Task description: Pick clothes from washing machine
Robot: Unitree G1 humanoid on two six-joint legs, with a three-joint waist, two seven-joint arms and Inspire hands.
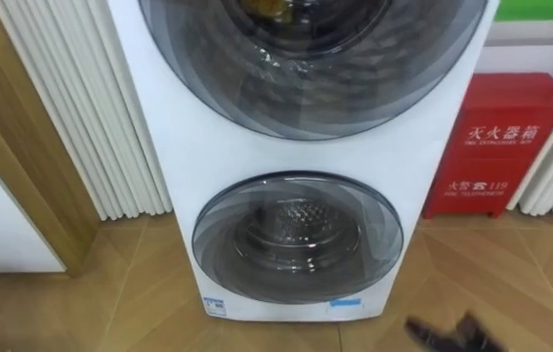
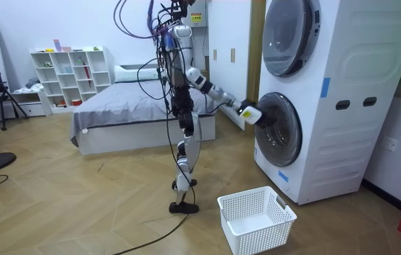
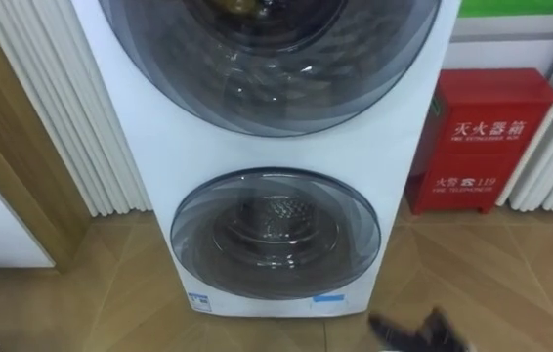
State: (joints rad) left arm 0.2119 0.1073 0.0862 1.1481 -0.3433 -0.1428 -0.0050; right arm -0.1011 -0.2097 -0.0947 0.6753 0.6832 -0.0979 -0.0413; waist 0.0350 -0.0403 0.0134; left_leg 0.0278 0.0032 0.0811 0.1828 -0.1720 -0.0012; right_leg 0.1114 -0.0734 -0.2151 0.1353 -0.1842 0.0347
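both the upper door (image 1: 311, 68) and the lower door (image 1: 220, 256) of the washer (image 1: 184, 147) are closed, with a bare drum (image 1: 301, 227) behind the lower one and a brown mass (image 1: 262, 8) behind the upper one that may be the clothes, unconfirmed. the right hand (image 1: 447, 334) sits low by the lower door; its fingers are open. risk: opening the lower door may yield nothing, and a poor hold on its smooth rim could slip; the basket (image 2: 257, 219) stands off to the side.
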